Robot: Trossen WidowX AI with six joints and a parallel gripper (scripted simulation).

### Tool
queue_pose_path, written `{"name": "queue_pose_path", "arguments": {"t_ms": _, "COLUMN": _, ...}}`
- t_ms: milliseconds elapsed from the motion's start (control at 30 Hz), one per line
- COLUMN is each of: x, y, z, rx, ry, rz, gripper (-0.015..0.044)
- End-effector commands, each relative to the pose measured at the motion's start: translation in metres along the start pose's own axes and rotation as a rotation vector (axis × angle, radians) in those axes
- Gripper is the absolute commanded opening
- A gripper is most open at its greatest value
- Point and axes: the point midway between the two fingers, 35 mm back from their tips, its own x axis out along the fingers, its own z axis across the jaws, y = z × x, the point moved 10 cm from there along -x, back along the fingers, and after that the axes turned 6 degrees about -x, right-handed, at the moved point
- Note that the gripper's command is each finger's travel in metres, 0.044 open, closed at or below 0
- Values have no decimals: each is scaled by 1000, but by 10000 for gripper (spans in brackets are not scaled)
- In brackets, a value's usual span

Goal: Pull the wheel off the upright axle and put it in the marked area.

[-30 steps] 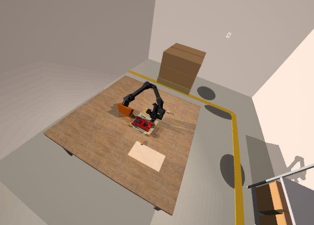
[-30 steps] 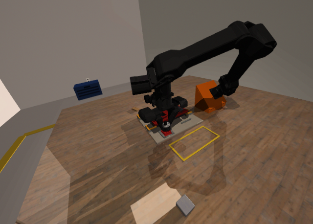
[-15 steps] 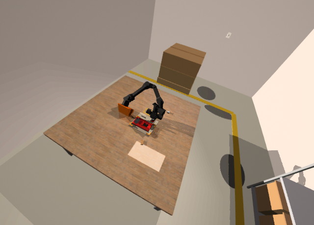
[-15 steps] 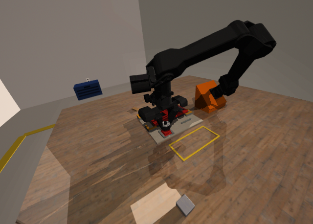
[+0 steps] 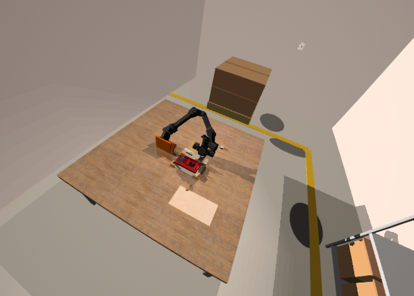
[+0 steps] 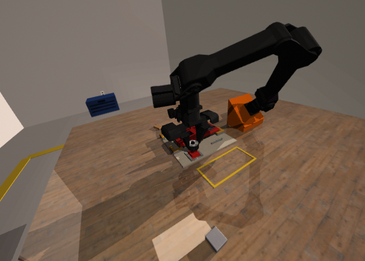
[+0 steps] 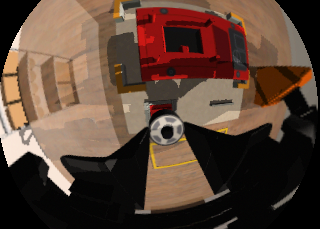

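Note:
The wheel (image 6: 193, 144) (image 7: 167, 131), black with a silver-grey hub, is flat, hub face up, over a small red base (image 6: 194, 154) (image 7: 160, 108) on the grey plate (image 6: 224, 142) (image 7: 192, 108). My gripper (image 6: 193, 141) (image 7: 165, 128) points down and is shut on the wheel, one finger on each side. The wheel is at or just above the base; the axle is hidden, so I cannot tell whether it is still on it. The marked area is a yellow outline (image 6: 235, 172) (image 7: 175, 164) on the table beside the plate, with no wheel in it.
A red car body (image 5: 189, 163) (image 7: 215, 44) lies on the plate close to the gripper, between yellow corner pieces. An orange block (image 5: 163, 144) (image 6: 235, 114) stands beside the arm's base. A small grey block (image 6: 216, 239) lies on the table, beyond the marked area.

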Motion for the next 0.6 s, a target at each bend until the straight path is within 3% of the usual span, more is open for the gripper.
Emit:
{"name": "queue_pose_path", "arguments": {"t_ms": 0, "x": -3, "y": 0, "z": 0, "rx": -4, "ry": -3, "rz": -4, "gripper": 0}}
{"name": "queue_pose_path", "arguments": {"t_ms": 567, "x": -9, "y": 0, "z": 0, "rx": -3, "ry": -4, "rz": -4, "gripper": 0}}
